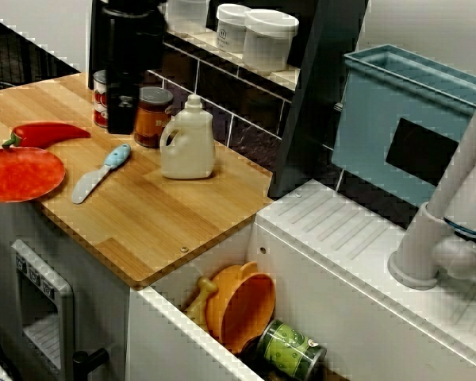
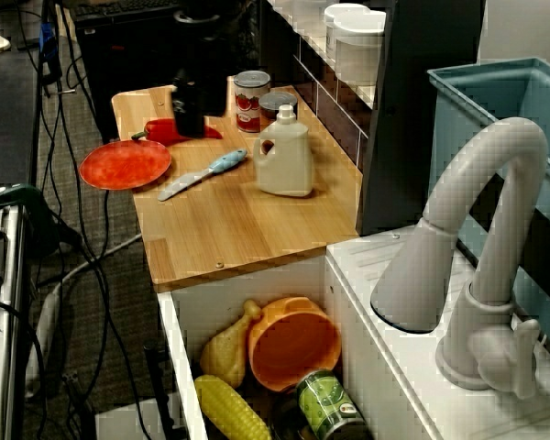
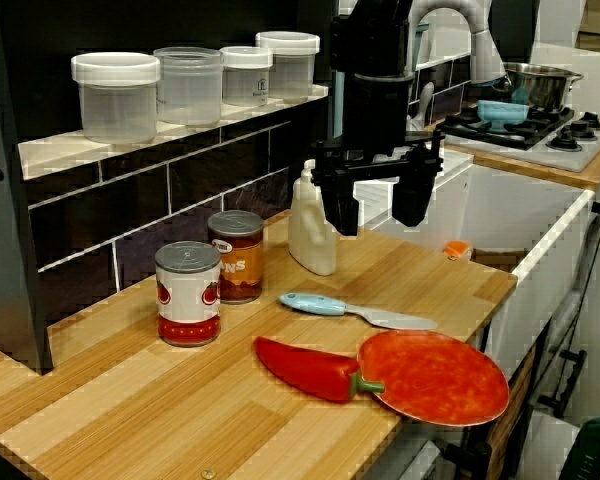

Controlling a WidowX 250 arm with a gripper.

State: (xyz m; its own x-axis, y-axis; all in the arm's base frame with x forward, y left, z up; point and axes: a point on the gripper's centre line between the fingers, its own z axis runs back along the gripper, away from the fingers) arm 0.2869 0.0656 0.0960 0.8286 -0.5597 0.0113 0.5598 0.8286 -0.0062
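Currently hovering with gripper (image 3: 378, 200) spread and empty above wooden tabletop (image 3: 425, 285), at twelve o'clock from knife (image 3: 355, 313), standing before dark tiled wall (image 3: 180, 190).

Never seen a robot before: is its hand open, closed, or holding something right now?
Hand: open, holding nothing, raised above the light wooden counter.

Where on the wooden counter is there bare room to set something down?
On the counter, the widest bare patch is the corner by the sink, bordered by knife and white jug. A second lies beyond the cans and red pepper, at the other end. Crowded: cans, jug, pepper and plate.
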